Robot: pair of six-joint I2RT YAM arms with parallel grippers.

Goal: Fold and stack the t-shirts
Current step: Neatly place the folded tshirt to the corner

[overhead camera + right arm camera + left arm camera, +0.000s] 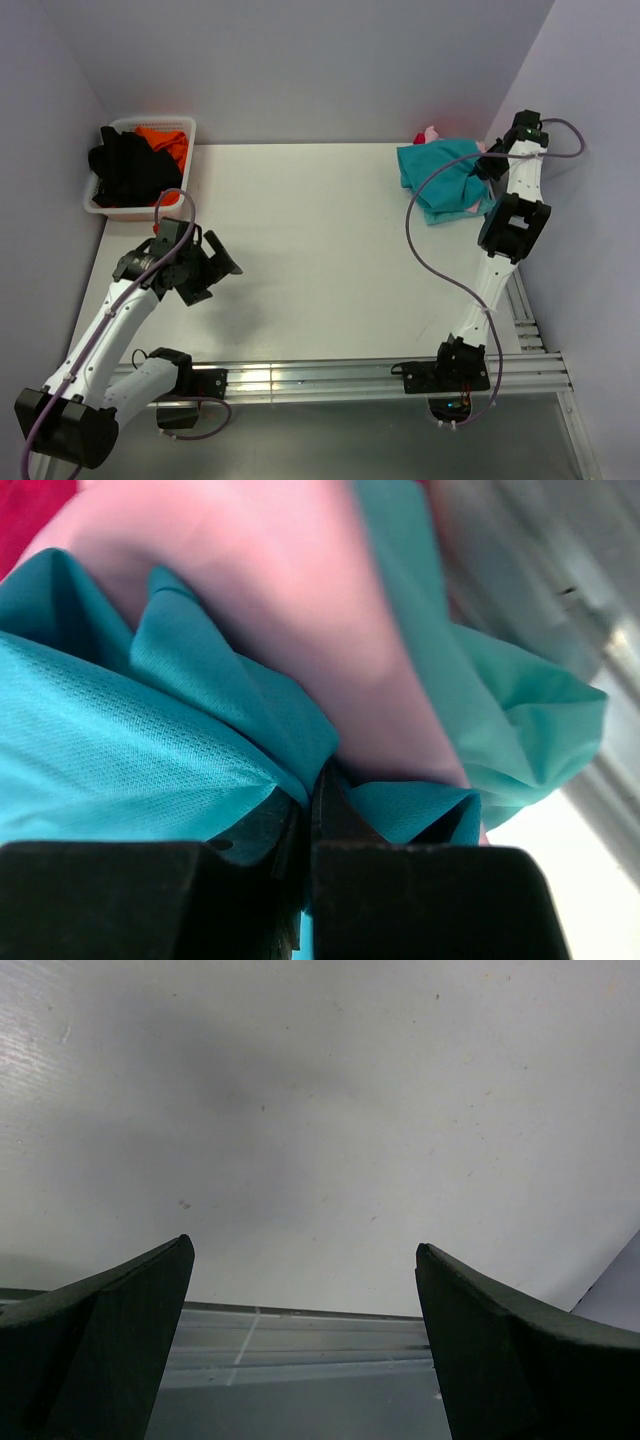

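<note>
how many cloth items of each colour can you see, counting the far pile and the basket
teal t-shirt: 1
pale aqua t-shirt: 1
pink t-shirt: 1
red cloth: 1
black cloth in the basket: at least 1
orange cloth in the basket: 1
total: 6 visible; more may be hidden underneath

- Enclosed on three sides by plain pale lavender walls (300, 70).
- Furnished with a white matte table (320, 240), faintly speckled up close.
- Edged at the near side by shiny aluminium rails (330, 378).
- Lit evenly, soft shadows only.
</note>
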